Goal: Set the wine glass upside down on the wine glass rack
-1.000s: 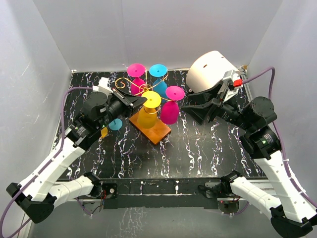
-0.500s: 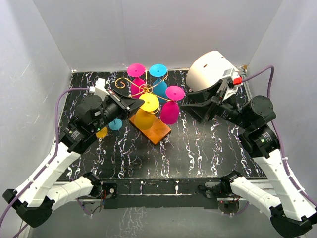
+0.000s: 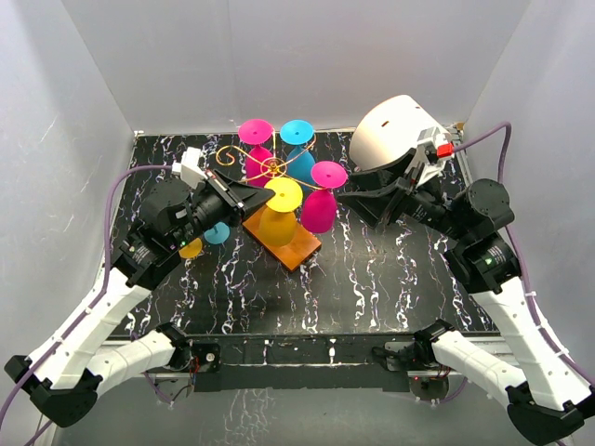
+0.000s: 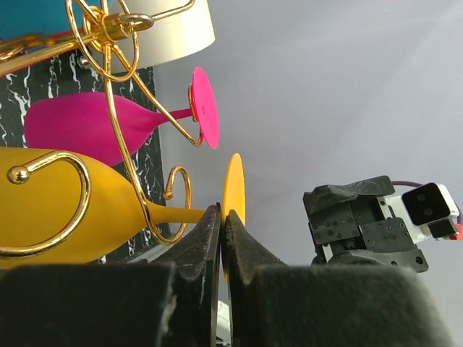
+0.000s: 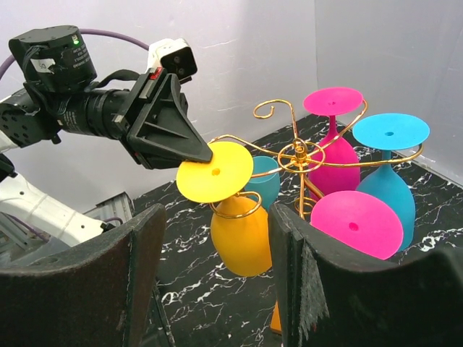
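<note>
On the rack (image 3: pixel 299 249), yellow glass (image 5: pixel 242 242) hangs vertically bowl-down; left fingers (image 4: pixel 199 249) clenched, maybe empty; right fingers (image 5: pixel 72 289) released.

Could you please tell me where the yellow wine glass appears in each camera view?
Top external: yellow glass at centre, upside down above the orange base.
Left wrist: yellow glass lower left, sideways, its foot at the left hand's tips.
Right wrist: yellow glass at centre, foot toward the camera.
Shared landmark: the gold rack holding it.

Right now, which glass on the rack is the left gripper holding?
The yellow glass: the left gripper pinches the edge of its round foot. The pink glasses and blue glass hang untouched.
</note>
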You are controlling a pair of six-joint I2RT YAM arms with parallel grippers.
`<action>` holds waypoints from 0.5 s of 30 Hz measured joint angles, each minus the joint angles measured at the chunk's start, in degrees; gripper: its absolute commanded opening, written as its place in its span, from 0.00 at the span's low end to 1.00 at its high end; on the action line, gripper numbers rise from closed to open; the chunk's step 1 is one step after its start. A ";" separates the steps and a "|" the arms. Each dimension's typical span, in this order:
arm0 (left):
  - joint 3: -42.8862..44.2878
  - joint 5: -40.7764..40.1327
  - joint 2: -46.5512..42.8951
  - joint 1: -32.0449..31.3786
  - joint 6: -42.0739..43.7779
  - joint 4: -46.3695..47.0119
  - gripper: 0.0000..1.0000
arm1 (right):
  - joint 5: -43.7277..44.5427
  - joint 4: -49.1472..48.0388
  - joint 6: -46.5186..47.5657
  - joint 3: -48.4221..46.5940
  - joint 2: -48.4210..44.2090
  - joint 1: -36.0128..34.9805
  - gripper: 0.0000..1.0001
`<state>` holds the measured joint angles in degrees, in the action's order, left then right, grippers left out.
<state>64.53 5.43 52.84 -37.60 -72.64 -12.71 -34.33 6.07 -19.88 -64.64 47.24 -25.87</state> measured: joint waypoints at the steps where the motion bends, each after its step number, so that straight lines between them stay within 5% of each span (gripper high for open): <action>1: -0.15 0.22 0.00 0.00 -0.13 0.24 0.00 | 0.07 -0.15 -0.02 0.02 0.09 0.00 0.56; 15: -0.28 3.19 4.39 0.00 0.17 2.34 0.00 | 0.39 -0.70 -0.11 0.79 0.22 0.00 0.56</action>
<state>64.25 8.62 57.23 -37.60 -72.47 -10.37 -33.93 5.37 -19.99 -63.86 47.46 -25.87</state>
